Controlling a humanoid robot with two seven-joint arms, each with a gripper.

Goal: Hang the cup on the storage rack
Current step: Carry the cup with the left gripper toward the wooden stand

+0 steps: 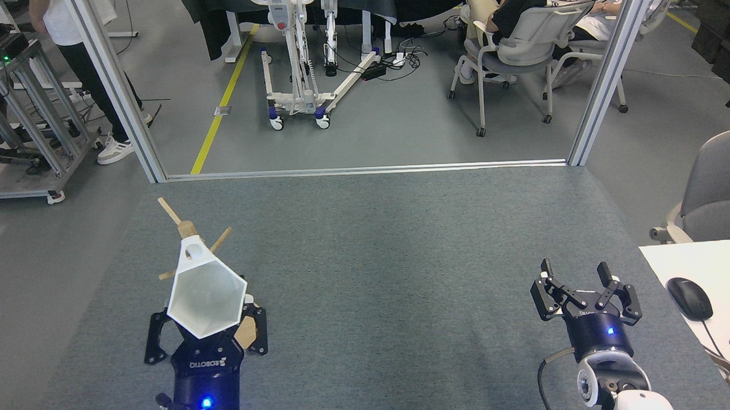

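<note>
Two pieces of writing could be read: "ROBOTIQ", seen upside down in white on the black body of the left tool (pixel 205 326), and "FREEDOM" on the back of a black shirt worn by a seated person (pixel 541 0) at the far side of the room.

The left tool was held high above the near left of the table (pixel 404 259), its fingers clenched on the lower part of the cup (pixel 207 299). The white faceted cup rose out of the tool with its hexagonal mouth tipped toward the camera. Its flat tab handle, pierced by a round hole, pointed up and away, lying over the post of the rack (pixel 186 228) in this view; whether it touched the post could not be told. Most of the wooden rack was hidden behind the cup and tool, with only the post top, three angled pegs and a sliver of the base showing.

The right tool (pixel 584 288) hovered at the near right, well apart from the cup, fingers spread and holding nothing.

The table was covered in grey felt-like fabric. Beyond it lay a grey floor with a yellow line (pixel 222 100), a white wheeled frame (pixel 300 60), office chairs and metal posts. A white desk with a black mouse (pixel 689 297) stood at the right.
</note>
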